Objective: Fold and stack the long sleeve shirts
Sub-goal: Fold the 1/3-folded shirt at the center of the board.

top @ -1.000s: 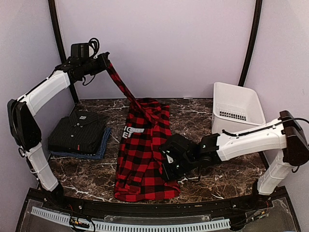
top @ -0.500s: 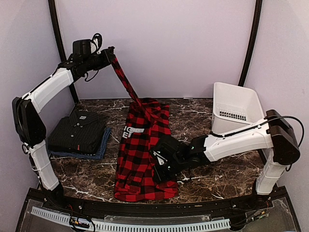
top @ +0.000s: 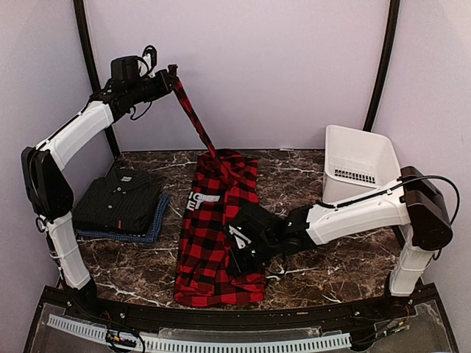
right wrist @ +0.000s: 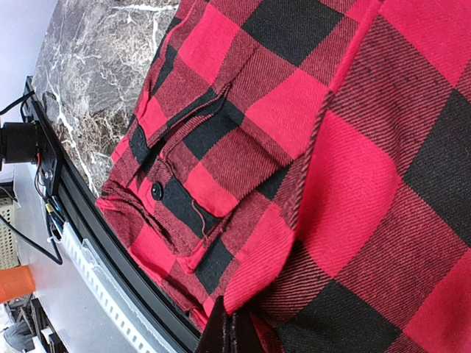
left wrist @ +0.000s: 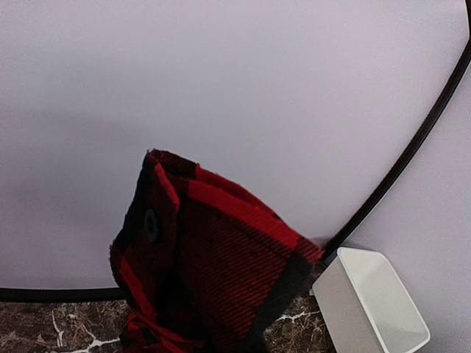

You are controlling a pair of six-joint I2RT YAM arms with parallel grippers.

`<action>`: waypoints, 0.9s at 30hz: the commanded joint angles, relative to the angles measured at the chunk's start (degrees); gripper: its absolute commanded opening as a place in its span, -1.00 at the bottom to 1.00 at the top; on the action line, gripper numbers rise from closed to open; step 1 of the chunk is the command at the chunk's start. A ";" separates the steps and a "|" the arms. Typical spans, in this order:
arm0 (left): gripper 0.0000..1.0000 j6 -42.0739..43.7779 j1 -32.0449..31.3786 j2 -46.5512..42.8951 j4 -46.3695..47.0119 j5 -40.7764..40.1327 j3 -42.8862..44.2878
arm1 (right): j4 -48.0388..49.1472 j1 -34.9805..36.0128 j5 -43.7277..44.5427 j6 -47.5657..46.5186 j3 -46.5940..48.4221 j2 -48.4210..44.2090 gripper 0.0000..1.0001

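Observation:
The red-and-black checked shirt (top: 217,235) lies lengthwise on the marble table, white letters on black at its left side. My left gripper (top: 171,73) is high at the back left, shut on the shirt's sleeve (top: 193,114), which stretches taut down to the shirt. The left wrist view shows the sleeve cuff (left wrist: 213,257) filling the jaws. My right gripper (top: 235,254) is low on the shirt's right edge, shut on a fold of the checked cloth (right wrist: 294,243). The black shirt (top: 118,200) lies folded on the blue shirt (top: 151,228) at the left.
A white plastic basket (top: 360,169) stands at the back right; it also shows in the left wrist view (left wrist: 372,305). The black front rail (top: 221,316) runs along the near table edge. Purple walls enclose the table.
My left gripper has risen and moved slightly right, pulling the sleeve tauter. My right gripper has moved left, folding the shirt's right edge over towards the middle.

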 commanded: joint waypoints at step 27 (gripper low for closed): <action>-1.00 0.62 1.02 2.26 0.04 -3.88 -8.47 | 7.40 -0.67 9.53 -0.55 -30.45 -29.26 -0.37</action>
